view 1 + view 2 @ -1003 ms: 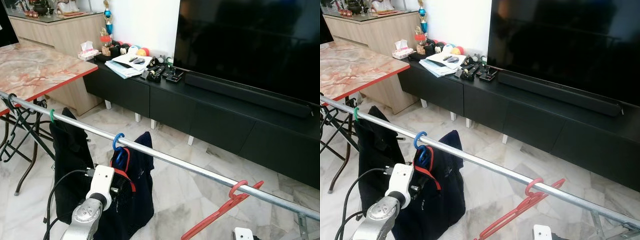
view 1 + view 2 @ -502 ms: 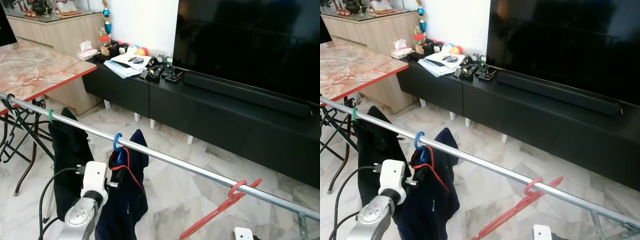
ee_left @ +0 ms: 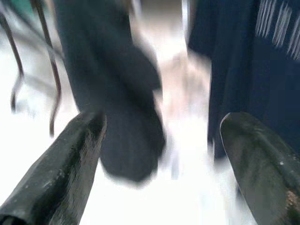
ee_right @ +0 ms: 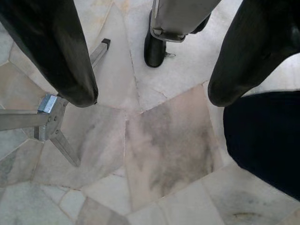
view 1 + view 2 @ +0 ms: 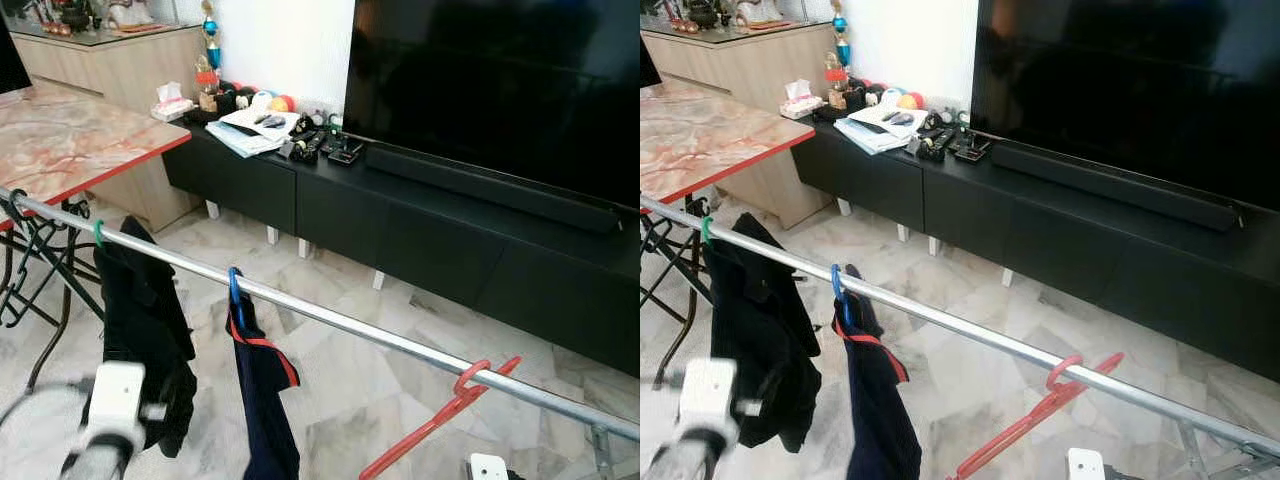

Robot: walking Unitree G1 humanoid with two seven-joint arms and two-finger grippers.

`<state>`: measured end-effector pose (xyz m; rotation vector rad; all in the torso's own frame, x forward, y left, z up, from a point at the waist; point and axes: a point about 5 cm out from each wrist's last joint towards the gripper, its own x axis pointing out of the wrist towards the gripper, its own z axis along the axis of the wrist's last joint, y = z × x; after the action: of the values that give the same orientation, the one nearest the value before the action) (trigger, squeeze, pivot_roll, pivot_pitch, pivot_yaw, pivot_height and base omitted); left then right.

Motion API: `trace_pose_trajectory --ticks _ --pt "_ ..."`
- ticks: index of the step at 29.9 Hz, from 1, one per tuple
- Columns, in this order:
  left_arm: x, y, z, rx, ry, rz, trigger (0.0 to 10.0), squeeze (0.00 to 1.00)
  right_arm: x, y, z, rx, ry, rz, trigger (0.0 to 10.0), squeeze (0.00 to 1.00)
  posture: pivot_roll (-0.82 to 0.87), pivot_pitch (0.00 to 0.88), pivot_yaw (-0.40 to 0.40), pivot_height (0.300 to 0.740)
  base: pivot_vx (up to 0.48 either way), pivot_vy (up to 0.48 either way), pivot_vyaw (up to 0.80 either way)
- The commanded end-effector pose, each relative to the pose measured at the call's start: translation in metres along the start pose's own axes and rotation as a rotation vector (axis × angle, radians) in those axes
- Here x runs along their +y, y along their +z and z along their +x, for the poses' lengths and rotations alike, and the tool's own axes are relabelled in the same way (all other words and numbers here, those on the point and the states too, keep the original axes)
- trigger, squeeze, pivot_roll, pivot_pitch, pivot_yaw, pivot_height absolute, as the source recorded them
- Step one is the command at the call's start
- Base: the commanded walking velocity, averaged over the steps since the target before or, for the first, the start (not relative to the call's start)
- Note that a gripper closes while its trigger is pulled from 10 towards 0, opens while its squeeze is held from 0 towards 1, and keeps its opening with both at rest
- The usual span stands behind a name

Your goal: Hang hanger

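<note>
Blue hanger (image 5: pixel 235 290) hooked over the steel rail (image 5: pixel 350 325), navy garment (image 5: pixel 262 400) dangling beneath, just beside a black garment (image 5: pixel 140 320) on a green hook. Left gripper (image 3: pixel 161 154) spread wide and empty, low in front of the 2 garments, blurred. Right gripper (image 4: pixel 150 89) parted too, idle above the marble floor (image 4: pixel 159 150). Red hanger (image 5: pixel 445 420) farther along the rail, tilted steeply. Risk, judged: a snagged finger in the cloth tugging the blue hook off; the canted red one sliding loose.
</note>
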<state>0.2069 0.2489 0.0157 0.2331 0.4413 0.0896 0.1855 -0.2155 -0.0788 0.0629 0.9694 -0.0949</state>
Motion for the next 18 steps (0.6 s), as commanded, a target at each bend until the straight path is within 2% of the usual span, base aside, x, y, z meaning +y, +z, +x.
trace_pose_trajectory --ticks 1,2,3,5,8,10,12,18 --pt "-0.017 -0.028 0.002 0.138 -0.089 0.027 10.0 0.00 0.001 0.003 0.001 -0.002 -0.004 -0.001 10.0 0.00 0.08 0.000 -0.015 0.740 0.000 0.000 0.00" --pt "-0.017 -0.028 0.002 0.138 -0.089 0.027 10.0 0.00 0.001 0.003 0.001 -0.002 -0.004 -0.001 10.0 0.00 0.08 0.000 -0.015 0.740 0.000 0.000 0.00" --pt "-0.025 -0.043 0.003 0.203 -0.117 0.045 10.0 0.00 0.001 0.003 0.001 -0.003 -0.005 0.000 10.0 0.00 0.08 0.000 -0.015 0.740 0.000 0.000 0.00" --pt "-0.035 -0.058 0.005 0.270 -0.137 0.056 10.0 0.00 0.001 0.003 0.001 -0.002 -0.006 -0.001 10.0 0.00 0.08 0.000 -0.016 0.740 0.000 0.000 0.00" --pt "-0.043 -0.070 0.006 0.336 -0.150 0.070 10.0 0.00 0.002 0.003 0.001 -0.001 -0.007 -0.001 10.0 0.00 0.08 0.000 -0.016 0.740 0.000 0.000 0.00" --pt "-0.052 -0.085 0.003 0.431 -0.147 0.031 10.0 0.00 0.002 0.003 0.001 0.003 -0.009 -0.003 10.0 0.00 0.08 0.000 -0.017 0.740 0.000 0.000 0.00" --pt "-0.057 -0.091 0.002 0.477 -0.146 0.007 10.0 0.00 0.002 0.003 0.001 0.006 -0.011 -0.004 10.0 0.00 0.08 0.000 -0.017 0.740 0.000 0.000 0.00" --pt "-0.067 -0.095 0.002 0.526 -0.162 0.010 10.0 0.00 0.002 0.001 0.001 0.013 -0.017 -0.001 10.0 0.00 0.06 0.000 -0.003 0.740 0.000 0.000 0.00"
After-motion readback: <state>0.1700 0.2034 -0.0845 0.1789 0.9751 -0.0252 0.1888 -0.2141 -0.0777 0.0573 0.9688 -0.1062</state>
